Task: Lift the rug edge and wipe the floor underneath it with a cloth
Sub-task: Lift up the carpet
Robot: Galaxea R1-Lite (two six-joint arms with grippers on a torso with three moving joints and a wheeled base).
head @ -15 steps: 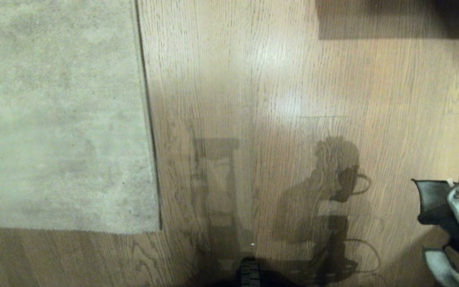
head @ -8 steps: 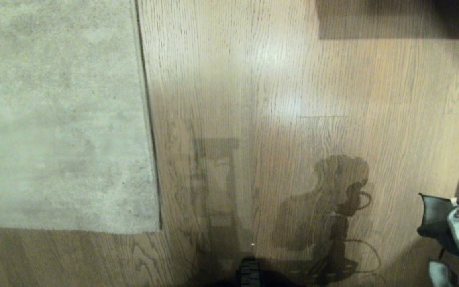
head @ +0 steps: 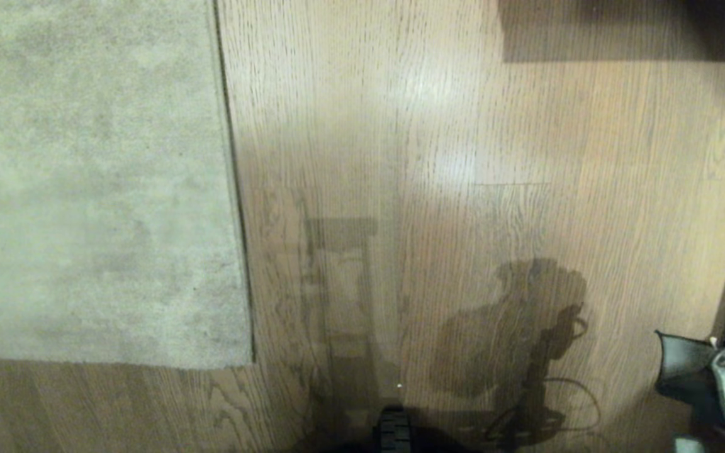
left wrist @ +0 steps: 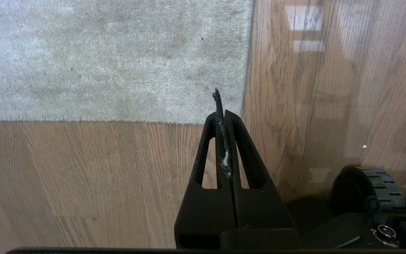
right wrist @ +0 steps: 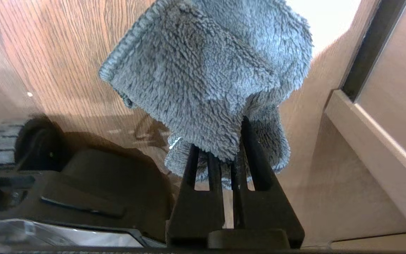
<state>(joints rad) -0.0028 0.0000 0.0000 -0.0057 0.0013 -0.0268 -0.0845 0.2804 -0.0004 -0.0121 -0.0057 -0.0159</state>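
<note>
One rug, one cloth, two tools: left, right.

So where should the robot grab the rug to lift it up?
Probably at the rug's near corner, where two straight edges meet on the floor. It lies flat, so the empty left gripper would best come in low from the bare wood side and slip under the border. The right gripper is busy holding the cloth.

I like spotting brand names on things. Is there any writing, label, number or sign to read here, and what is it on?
None: no readable text in any view.
The rug, the wood floor and the cloth carry no print.
The small white tab on the cloth is too small to read.
</note>
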